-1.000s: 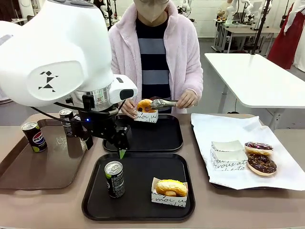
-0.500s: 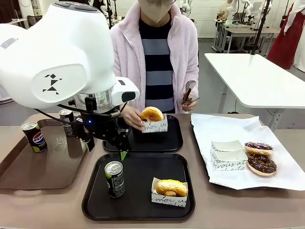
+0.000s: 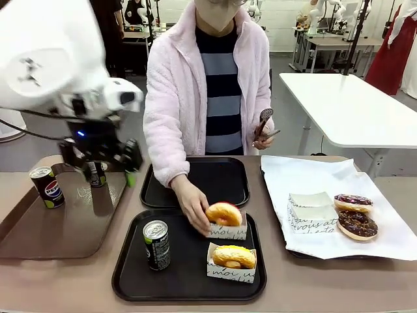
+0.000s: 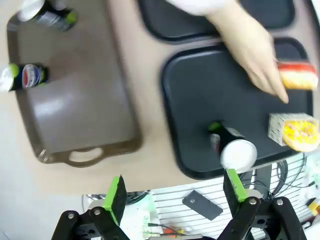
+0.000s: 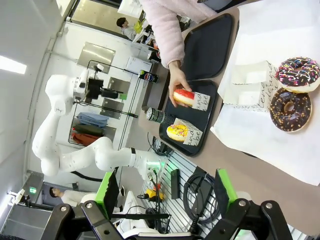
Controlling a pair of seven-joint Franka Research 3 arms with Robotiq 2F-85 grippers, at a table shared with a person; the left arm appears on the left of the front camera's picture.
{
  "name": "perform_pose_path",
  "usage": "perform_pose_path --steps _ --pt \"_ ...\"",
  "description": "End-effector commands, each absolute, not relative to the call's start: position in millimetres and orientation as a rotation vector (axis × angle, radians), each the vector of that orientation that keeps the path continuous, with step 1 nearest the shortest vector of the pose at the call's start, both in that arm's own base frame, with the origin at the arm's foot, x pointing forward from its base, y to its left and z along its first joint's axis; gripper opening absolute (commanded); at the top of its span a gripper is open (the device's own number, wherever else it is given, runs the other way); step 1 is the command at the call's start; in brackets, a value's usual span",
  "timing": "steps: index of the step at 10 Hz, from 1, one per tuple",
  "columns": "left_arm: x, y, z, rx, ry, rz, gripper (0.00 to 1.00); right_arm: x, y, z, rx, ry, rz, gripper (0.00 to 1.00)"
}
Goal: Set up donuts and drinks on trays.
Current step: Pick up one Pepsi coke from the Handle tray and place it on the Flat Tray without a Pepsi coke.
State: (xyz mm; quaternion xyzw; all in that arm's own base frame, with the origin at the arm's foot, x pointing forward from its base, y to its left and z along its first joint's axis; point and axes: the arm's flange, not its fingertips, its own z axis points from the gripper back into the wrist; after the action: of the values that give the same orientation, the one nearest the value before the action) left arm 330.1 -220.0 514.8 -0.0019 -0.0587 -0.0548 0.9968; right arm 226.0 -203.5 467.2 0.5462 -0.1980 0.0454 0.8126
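Two black trays lie mid-table. The near tray (image 3: 130, 274) holds a black can (image 3: 156, 244), a yellow-iced donut (image 3: 233, 256) in a paper holder, and a red-iced donut (image 3: 223, 214) that a person's hand (image 3: 192, 205) is setting down. The far tray (image 3: 208, 182) is bare. My left gripper (image 3: 109, 175) hangs open and empty high over the brown tray (image 3: 58, 228). The left wrist view shows the can (image 4: 235, 152) and both donuts (image 4: 298, 131) on its right side. My right gripper (image 5: 165, 187) is open, off to the side of the table.
The brown tray holds a Pepsi can (image 3: 47, 186) and a second dark can (image 3: 98, 176). At right, a paper-lined tray (image 3: 384, 248) carries two chocolate donuts (image 3: 357, 223) and white paper holders (image 3: 311, 210). The person's other hand holds tongs (image 3: 263, 124).
My left arm rose and swung left, away from the near tray to over the brown tray. The person carried the red-iced donut in its holder from the far tray to the near tray.
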Motion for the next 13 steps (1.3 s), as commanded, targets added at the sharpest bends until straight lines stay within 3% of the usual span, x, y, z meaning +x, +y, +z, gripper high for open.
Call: perform_pose_path --steps 1,4,12,13 --pt "345.6 -182.7 524.1 0.003 -0.104 -0.048 1.0 228.0 -205.0 468.8 1.189 -0.449 0.109 1.0" --pt "371.2 -129.3 531.0 0.058 -0.118 0.091 1.0 228.0 -205.0 468.8 1.189 -0.449 0.109 1.0" --pt "368.5 -129.3 527.0 0.029 -0.121 0.048 1.0 228.0 -205.0 468.8 1.189 -0.449 0.109 1.0" --pt "387.0 -111.4 526.8 0.03 -0.064 0.019 1.0 228.0 -205.0 468.8 1.189 -0.449 0.109 1.0"
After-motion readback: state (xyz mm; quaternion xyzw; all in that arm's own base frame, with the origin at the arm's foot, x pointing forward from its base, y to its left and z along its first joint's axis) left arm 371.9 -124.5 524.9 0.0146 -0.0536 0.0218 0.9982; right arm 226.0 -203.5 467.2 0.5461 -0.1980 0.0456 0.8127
